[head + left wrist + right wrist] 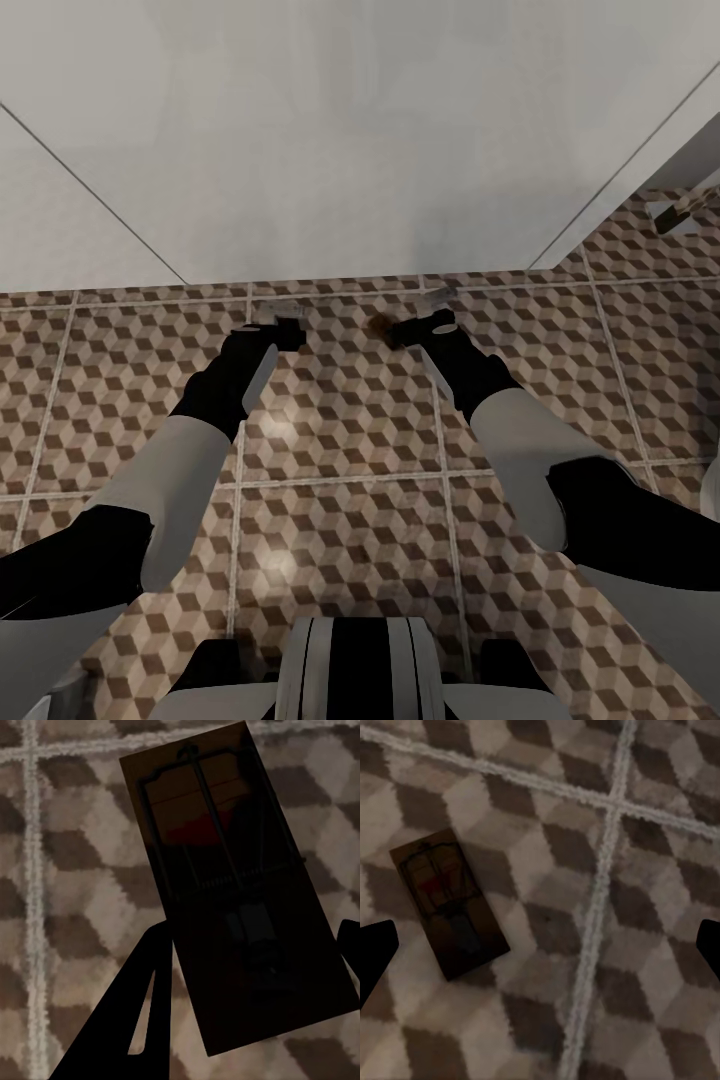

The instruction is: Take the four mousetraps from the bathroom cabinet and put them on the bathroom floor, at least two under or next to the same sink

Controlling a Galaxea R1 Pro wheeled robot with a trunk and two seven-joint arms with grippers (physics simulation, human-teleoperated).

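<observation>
A dark mousetrap [225, 870] with wire parts and a red spot sits between the fingers [142, 1005] of my left gripper [251, 937], which is shut on it and holds it low over the bathroom floor [67, 870]. Another mousetrap [450, 904] lies flat on the cube-patterned floor [607, 810], below my right gripper [540, 945]. That gripper is open, its fingertips wide apart and off the trap. In the head view the left gripper [288, 330] and right gripper [415, 328] hang side by side near the wall, with a small brown trap [378, 325] at the right one's tip. The cabinet is out of view.
A large white surface [360, 150] rises just beyond both grippers; I cannot tell whether it is wall or sink. A small chrome fitting [680, 212] shows at the far right. Patterned tiles [340, 540] stretch back toward my base [350, 670].
</observation>
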